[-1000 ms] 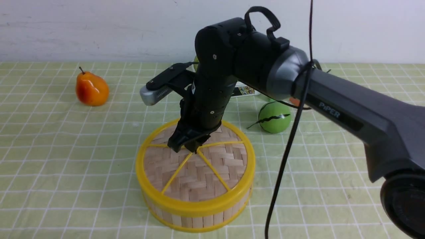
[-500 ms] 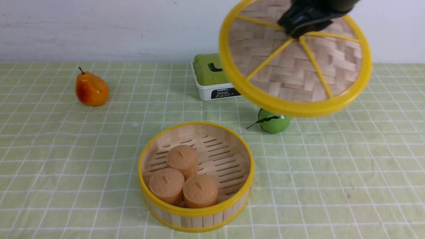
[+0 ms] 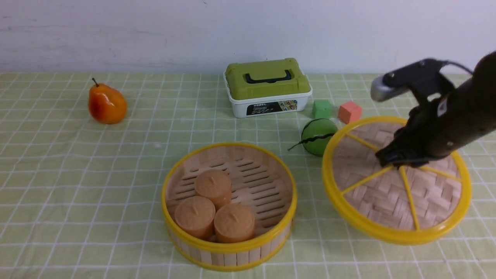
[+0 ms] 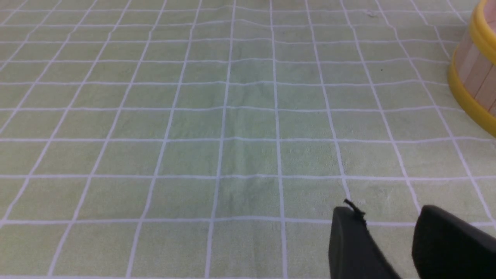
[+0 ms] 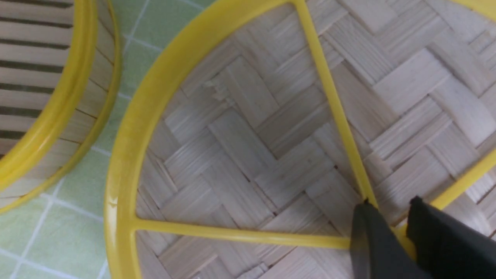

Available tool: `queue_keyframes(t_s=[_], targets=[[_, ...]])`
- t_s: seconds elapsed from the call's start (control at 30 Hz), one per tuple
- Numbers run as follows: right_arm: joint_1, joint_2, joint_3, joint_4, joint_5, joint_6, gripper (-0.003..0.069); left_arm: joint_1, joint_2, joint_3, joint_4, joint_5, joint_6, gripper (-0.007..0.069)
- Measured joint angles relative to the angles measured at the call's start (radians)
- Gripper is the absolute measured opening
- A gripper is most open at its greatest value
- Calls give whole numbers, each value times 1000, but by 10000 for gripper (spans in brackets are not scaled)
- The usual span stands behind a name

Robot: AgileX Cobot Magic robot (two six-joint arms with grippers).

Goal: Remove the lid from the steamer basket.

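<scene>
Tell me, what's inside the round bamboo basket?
Three round orange-brown buns sit huddled together on the slatted floor of the steamer basket, toward its near-left side. The floor around them is bare, so it can be seen.

Front view: right arm (image 3: 457, 112) enters from right edge, forearm slanting down toward robot's left. Wrist pitched downward, silver camera module (image 3: 381, 88) riding above it. right claw (image 3: 393, 161) points down; black fingers (image 5: 372, 240) pinched close together on centre knob of lid (image 3: 387, 193). Wrist view: left claw (image 4: 387, 213) shows as two black fingers (image 4: 348, 244), set apart, nothing between them, held low over desk (image 4: 193, 135).
</scene>
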Motion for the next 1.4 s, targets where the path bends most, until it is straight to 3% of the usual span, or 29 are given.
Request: queue_keyframes(t_s=[0.17, 0.27, 0.4, 0.57, 0.67, 0.73, 0.77, 0.8, 0.87, 0.97, 1.4], targets=[[0, 83, 22, 21, -74, 4, 101, 0, 0, 0, 0, 0, 0, 239], [0, 115, 22, 25, -106, 6, 175, 0, 0, 0, 0, 0, 0, 239], [0, 64, -22, 28, -45, 37, 348, 0, 0, 0, 0, 0, 0, 239], [0, -143, -60, 29, 13, 45, 411, 0, 0, 0, 0, 0, 0, 239], [0, -283, -57, 29, 18, 45, 386, 0, 0, 0, 0, 0, 0, 239], [0, -404, -27, 28, 15, 46, 331, 0, 0, 0, 0, 0, 0, 239], [0, -507, 22, 19, 8, 46, 253, 0, 0, 0, 0, 0, 0, 239], [0, -520, 30, 19, 7, 46, 253, 0, 0, 0, 0, 0, 0, 239], [0, -687, 149, 0, -2, 47, 96, 0, 0, 0, 0, 0, 0, 239], [0, -858, 263, -9, -18, 55, -1, 0, 0, 0, 0, 0, 0, 239], [0, -1084, 436, -31, -13, 58, -15, 0, 0, 0, 0, 0, 0, 239]])
